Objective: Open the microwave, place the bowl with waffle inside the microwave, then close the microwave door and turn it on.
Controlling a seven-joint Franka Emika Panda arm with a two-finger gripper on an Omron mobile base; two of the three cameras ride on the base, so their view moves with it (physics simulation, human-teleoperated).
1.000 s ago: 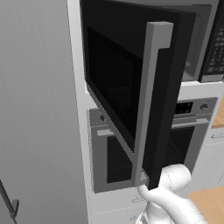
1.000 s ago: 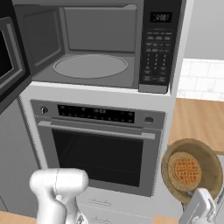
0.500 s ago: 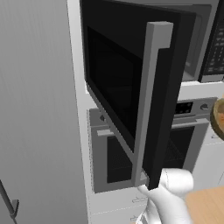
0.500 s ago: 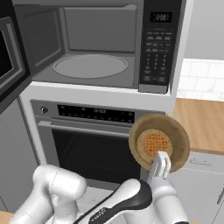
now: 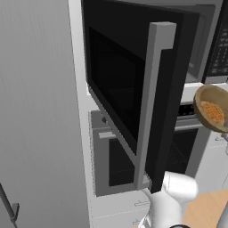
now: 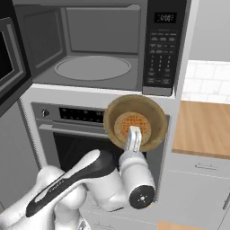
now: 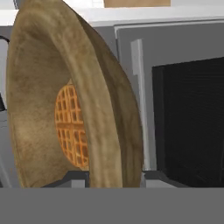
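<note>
Now the gripper (image 6: 133, 137) is clamped on the near rim of the bowl (image 6: 135, 122), which hangs in front of the oven (image 6: 67, 134), just below the microwave (image 6: 101, 45). Inside the bowl sits the waffle (image 6: 129, 125). To the left, the microwave door (image 5: 133, 89) stands swung wide open, baring the glass turntable (image 6: 93, 67).
</note>
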